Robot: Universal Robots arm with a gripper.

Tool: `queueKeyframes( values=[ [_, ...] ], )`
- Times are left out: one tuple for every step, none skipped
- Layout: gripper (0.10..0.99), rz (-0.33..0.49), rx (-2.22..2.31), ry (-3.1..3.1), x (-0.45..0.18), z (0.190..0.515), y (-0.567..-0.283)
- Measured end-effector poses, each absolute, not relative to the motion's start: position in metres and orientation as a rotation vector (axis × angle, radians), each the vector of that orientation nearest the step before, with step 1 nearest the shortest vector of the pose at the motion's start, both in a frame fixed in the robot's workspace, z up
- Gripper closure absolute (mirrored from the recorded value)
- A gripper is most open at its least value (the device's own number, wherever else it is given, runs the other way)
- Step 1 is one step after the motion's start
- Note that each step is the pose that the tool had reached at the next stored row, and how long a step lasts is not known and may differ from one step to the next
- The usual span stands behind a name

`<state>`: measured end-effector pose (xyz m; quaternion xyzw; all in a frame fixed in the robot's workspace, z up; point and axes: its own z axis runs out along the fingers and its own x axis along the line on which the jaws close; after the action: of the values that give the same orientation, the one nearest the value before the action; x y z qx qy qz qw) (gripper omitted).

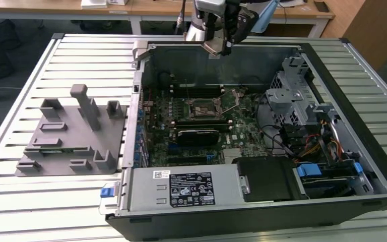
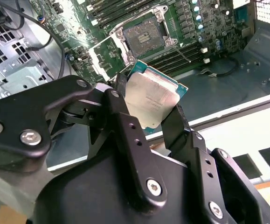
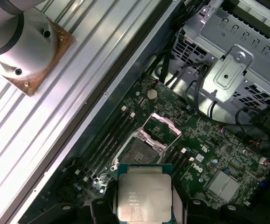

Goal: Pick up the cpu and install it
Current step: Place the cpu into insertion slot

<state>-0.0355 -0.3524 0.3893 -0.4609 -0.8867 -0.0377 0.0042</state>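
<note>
Now tool (image 2: 149, 95) w/ cpu (image 3: 144, 196) over PC (image 1: 247, 222); slatted table (image 1: 86, 65), desks (image 1: 156, 7) behind.

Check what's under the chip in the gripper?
Chip, clamped in the gripper, hangs over the open case. Below it: green board and the empty socket, frame flipped up. The board patch straight behind the chip is covered.
</note>
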Motion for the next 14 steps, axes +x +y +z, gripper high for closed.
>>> queueKeyframes(
  values=[
    [0.541,-0.118,-1.454,-2.773,-0.0355,0.3893,-0.3524],
    [0.541,-0.118,-1.463,-2.769,-0.0355,0.3893,-0.3524],
    [0.541,-0.118,-1.472,-2.764,-0.0355,0.3893,-0.3524],
    [0.541,-0.118,-1.482,-2.759,-0.0355,0.3893,-0.3524],
    [0.541,-0.118,-1.491,-2.755,-0.0355,0.3893,-0.3523],
    [0.541,-0.119,-1.5,-2.75,-0.0355,0.3892,-0.3523],
    [0.541,-0.119,-1.51,-2.745,-0.0355,0.3892,-0.3523],
    [0.541,-0.119,-1.521,-2.739,-0.0355,0.3892,-0.3523],
    [0.541,-0.119,-1.532,-2.733,-0.0355,0.3892,-0.3523],
    [0.541,-0.119,-1.543,-2.728,-0.0355,0.3892,-0.3523],
    [0.541,-0.119,-1.554,-2.721,-0.0355,0.3891,-0.3523],
    [0.541,-0.119,-1.58,-2.707,-0.0355,0.3891,-0.3523],
    [0.541,-0.119,-1.593,-2.7,-0.0355,0.389,-0.3523],
    [0.541,-0.119,-1.606,-2.693,-0.0355,0.389,-0.3523]
  ],
)
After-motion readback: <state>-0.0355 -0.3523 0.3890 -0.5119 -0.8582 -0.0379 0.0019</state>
